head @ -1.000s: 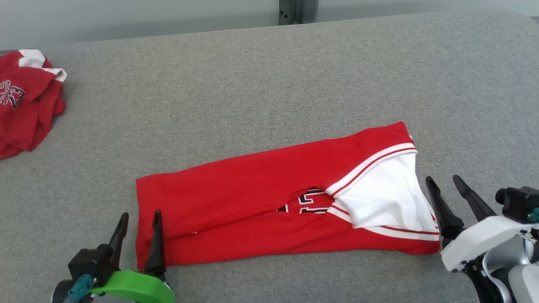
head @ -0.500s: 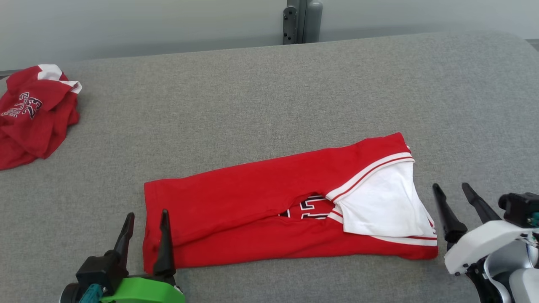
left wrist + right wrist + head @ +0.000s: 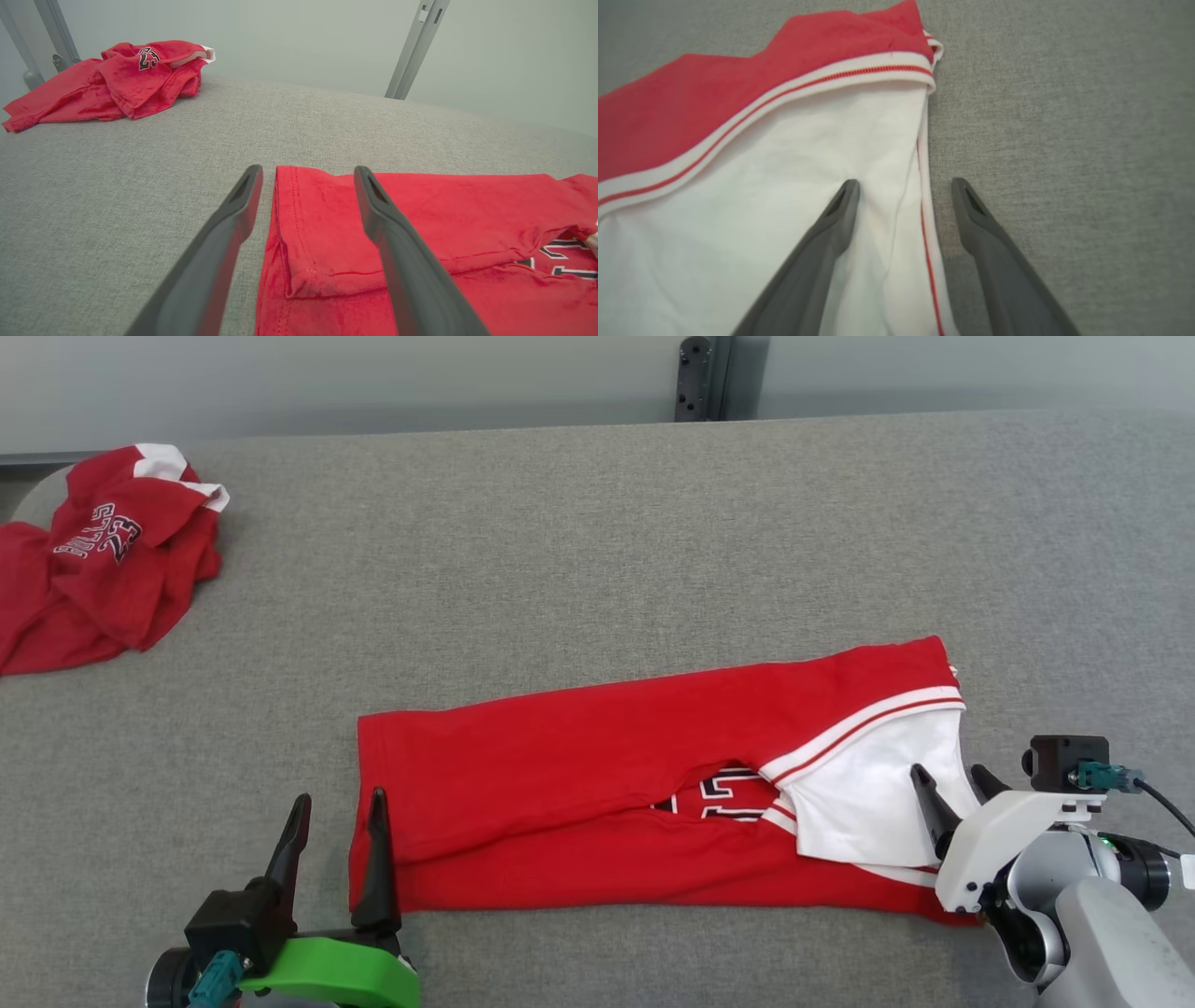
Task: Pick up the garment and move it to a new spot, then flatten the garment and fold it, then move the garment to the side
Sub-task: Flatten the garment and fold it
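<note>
The garment (image 3: 579,775) is a red jersey folded into a long strip across the grey padded table (image 3: 597,541), with a white panel (image 3: 868,803) at its right end. My left gripper (image 3: 338,800) is open at the strip's left end, and the red hem (image 3: 299,224) runs between its fingers. Over the white end my right gripper (image 3: 948,775) is also open. Its fingertips straddle the garment's right edge (image 3: 920,186), one finger above white cloth (image 3: 784,186), the other above bare table. Nothing is pinched in either gripper.
A second red jersey (image 3: 103,560) lies crumpled at the table's far left corner, also in the left wrist view (image 3: 117,79). A metal post (image 3: 705,378) stands behind the table's back edge. Bare grey surface stretches behind and to the right of the garment.
The head camera has shifted, so the whole scene slid. My right gripper has moved in from beside the garment to over its white right end. The left gripper stays at the left edge.
</note>
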Controlling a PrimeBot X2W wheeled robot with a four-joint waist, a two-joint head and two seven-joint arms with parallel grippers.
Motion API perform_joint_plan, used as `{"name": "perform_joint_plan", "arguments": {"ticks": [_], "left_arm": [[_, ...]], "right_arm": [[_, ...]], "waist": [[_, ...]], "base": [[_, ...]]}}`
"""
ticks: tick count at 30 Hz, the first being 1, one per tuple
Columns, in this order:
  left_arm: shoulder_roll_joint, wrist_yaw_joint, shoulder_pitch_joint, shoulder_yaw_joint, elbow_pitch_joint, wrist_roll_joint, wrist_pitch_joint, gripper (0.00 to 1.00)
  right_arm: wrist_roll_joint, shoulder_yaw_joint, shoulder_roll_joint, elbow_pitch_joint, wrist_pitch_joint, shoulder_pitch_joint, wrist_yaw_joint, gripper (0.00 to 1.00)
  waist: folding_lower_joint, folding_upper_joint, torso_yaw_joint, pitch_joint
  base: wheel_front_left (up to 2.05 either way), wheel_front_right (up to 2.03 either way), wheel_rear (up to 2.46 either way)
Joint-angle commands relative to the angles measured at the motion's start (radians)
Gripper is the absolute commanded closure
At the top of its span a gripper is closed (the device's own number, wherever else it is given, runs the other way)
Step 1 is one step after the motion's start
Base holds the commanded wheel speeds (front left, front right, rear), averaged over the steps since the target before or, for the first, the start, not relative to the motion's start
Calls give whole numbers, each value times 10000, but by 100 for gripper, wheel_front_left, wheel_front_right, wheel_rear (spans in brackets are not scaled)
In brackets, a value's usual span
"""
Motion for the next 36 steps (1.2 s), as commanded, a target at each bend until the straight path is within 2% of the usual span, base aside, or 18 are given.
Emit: {"name": "perform_joint_plan", "arguments": {"ticks": [1, 3, 4, 5, 7, 8, 15, 19, 24, 29, 36], "left_arm": [[-56, -64, -97, 67, 17, 57, -3, 0], [-89, -75, -49, 133, 35, 102, -3, 0], [-108, -95, -23, 172, 42, 125, -4, 0], [-124, -97, 3, 208, 48, 147, -4, 0], [-149, -111, 54, 280, 49, 170, -4, 0], [-161, -116, 70, 320, 48, 193, -2, 0], [-192, -180, 126, 516, 49, 333, -4, 0], [-188, -209, 144, 599, 26, 401, -2, 0], [-150, -242, 83, 614, 52, 476, -2, 0], [-129, -269, -52, 612, 137, 500, -3, 0], [-137, -313, -180, 522, 235, 536, -3, 0]], "right_arm": [[195, 144, 101, 184, -33, -124, 0, 0], [374, 392, 100, 389, 34, -126, 3, 0], [456, 482, 115, 466, 45, -131, 5, 44], [566, 546, 148, 527, 71, -147, 5, 71], [684, 619, 140, 622, 26, -199, 5, 93], [696, 630, 103, 653, -62, -250, 3, 100], [1069, 621, -244, 541, -486, -741, -1, 100], [1241, 352, -793, 303, -455, -778, -8, 100], [1246, -514, -1499, -56, -360, -476, -6, 100], [1575, -1014, -1321, -643, -225, -214, -3, 100], [2228, -334, -733, -1986, 108, 188, 0, 100]], "waist": [[0, 0, 161, 30], [0, 0, 209, 20], [0, 0, 219, 13], [0, 0, 218, 4], [0, 0, 192, -11], [0, 0, 161, -14], [0, 0, -346, -39], [0, 0, -735, -51], [0, 0, -1175, -11], [0, 0, -1516, 49], [0, 0, -1664, 57]], "base": [[0, 0, 0], [0, 0, 0], [0, 0, 0], [0, 0, 0], [0, 0, 0], [0, 0, 0], [0, 0, 0], [0, 0, 0], [0, 0, 0], [0, 0, 0], [0, 0, 0]]}}
